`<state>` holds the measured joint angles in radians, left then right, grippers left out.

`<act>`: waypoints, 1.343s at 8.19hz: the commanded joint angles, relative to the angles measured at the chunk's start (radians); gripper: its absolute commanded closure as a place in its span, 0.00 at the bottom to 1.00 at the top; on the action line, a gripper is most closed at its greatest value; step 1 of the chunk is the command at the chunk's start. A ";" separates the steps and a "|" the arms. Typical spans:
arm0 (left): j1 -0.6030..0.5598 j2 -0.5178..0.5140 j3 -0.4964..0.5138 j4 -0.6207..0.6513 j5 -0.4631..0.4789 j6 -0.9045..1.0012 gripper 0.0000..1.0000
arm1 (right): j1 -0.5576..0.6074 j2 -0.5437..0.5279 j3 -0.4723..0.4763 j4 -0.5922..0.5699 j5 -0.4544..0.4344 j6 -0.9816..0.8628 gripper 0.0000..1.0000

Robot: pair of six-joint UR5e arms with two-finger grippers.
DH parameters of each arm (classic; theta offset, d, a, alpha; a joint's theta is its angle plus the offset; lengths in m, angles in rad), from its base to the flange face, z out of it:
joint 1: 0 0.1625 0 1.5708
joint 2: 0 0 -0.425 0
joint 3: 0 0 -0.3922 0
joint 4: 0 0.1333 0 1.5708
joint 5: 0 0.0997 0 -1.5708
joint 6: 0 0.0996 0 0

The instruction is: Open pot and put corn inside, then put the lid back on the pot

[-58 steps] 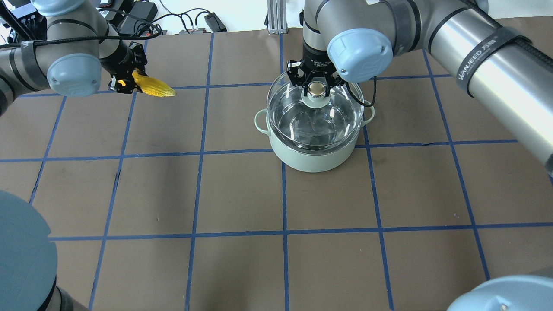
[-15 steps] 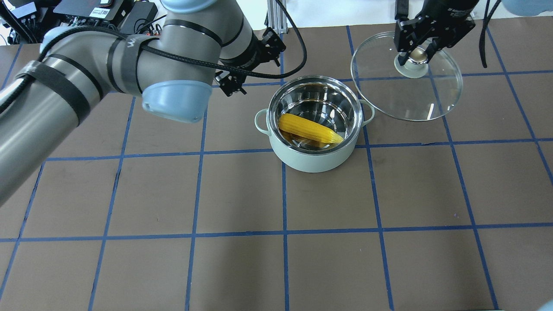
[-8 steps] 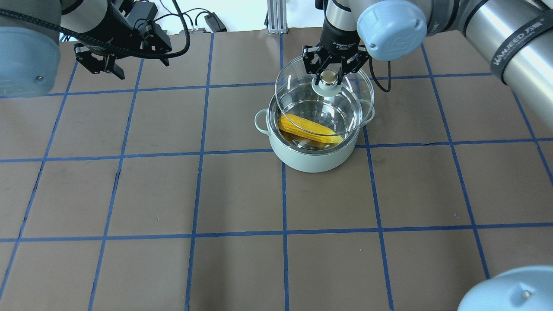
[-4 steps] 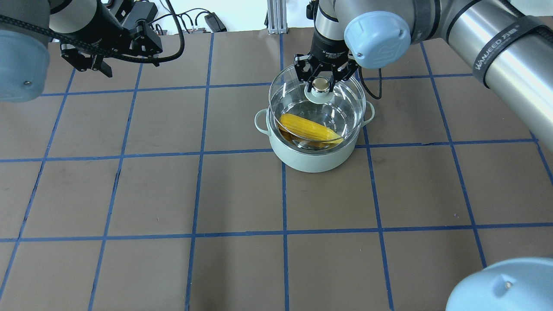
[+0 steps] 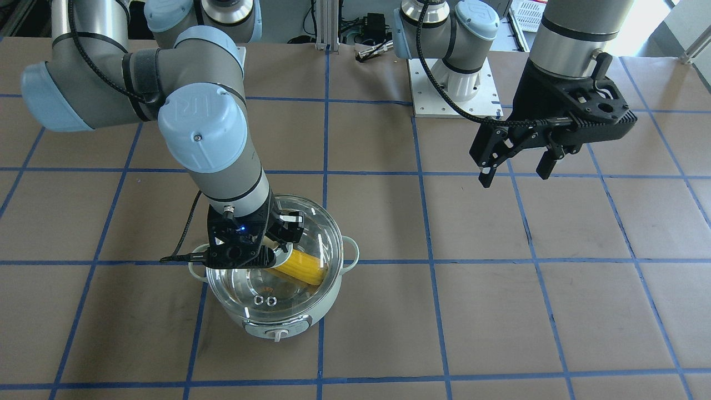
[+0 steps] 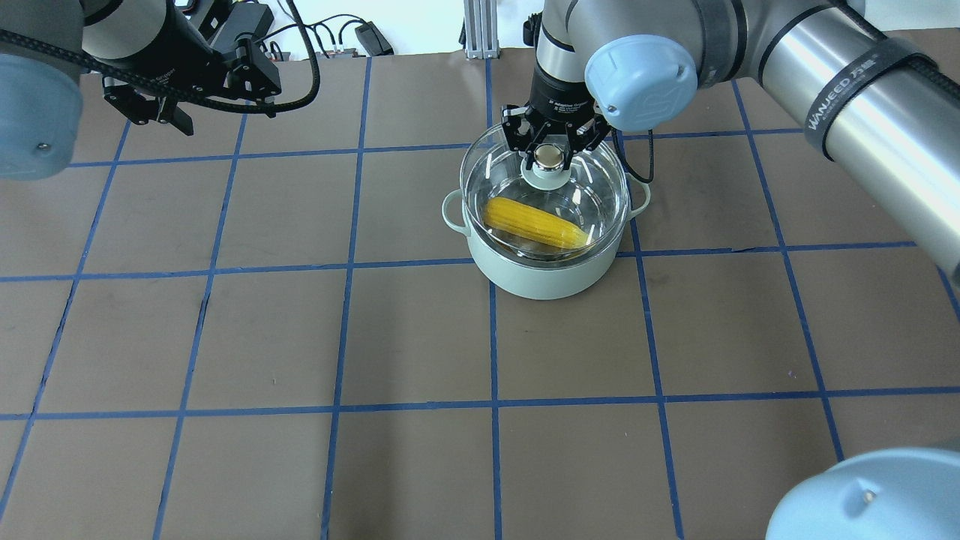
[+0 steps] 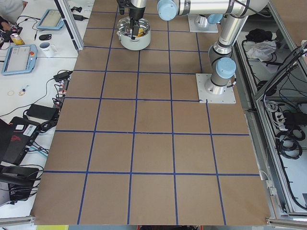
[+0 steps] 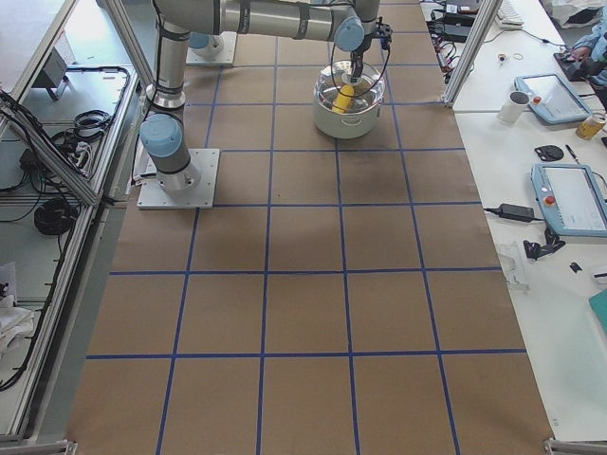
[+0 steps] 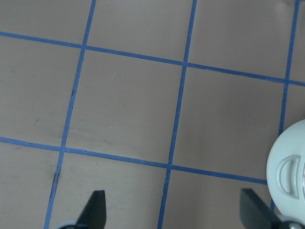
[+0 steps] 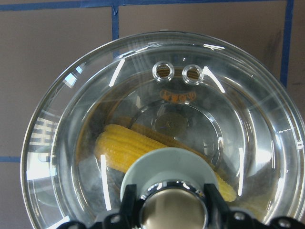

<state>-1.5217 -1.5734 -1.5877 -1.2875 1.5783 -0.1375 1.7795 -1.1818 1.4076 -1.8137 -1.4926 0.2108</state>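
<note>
Under my right gripper, clamping the lid, corn lies in the pot; seating and releasing seem all that's left. Left gripper gapes empty.

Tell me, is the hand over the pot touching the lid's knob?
Touching. The right wrist view shows the right hand's fingers pressed against both sides of the lid's knob.

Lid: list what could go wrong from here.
1. The right gripper is shut on the knob of the lid. Pulling up before it opens would lift the lid off the pot.
2. I cannot tell whether the lid sits flush on the pot. If released while tilted or off-centre, it may drop or slide.
</note>
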 commanded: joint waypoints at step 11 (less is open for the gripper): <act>0.000 -0.011 -0.001 -0.058 0.003 0.025 0.00 | 0.003 -0.004 0.042 -0.001 -0.015 -0.002 0.80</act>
<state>-1.5217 -1.5841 -1.5888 -1.3451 1.5807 -0.1109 1.7825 -1.1843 1.4423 -1.8140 -1.5082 0.2061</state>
